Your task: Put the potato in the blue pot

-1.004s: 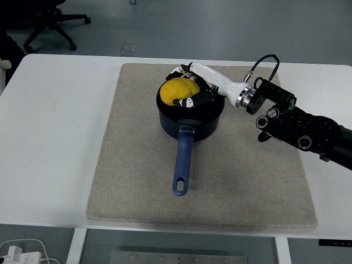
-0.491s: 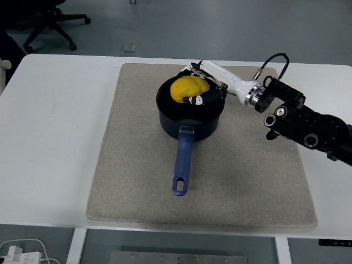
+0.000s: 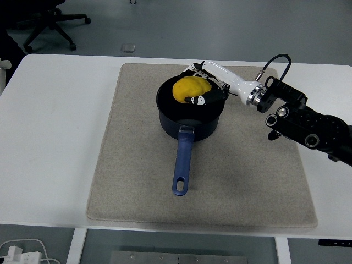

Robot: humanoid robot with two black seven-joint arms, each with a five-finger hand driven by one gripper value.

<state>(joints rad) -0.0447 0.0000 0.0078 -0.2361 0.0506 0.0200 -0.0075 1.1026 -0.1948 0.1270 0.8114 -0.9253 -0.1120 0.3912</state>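
— Yellow, that round potato (image 3: 188,89)? Where is it sitting?

— Right in the robot's right hand (image 3: 204,88), which comes in on a black arm with a white forearm from the right. Its dark fingers (image 3: 201,99) are wrapped round the potato, one curling across the near side and others behind it, so it is grasping it.

— And the pot?

— Directly beneath the hand: a dark blue metal pot (image 3: 190,116) with a long blue handle (image 3: 182,168) pointing away from the hand toward the near edge. The potato sits over the pot's open mouth, toward the rim on the hand's side. I cannot tell whether it touches the bottom.

— What is under all that?

— A beige felt mat (image 3: 132,165) spread on the white worktop (image 3: 55,137). Beyond the hand, on the grey floor, stands a black office chair (image 3: 49,22).
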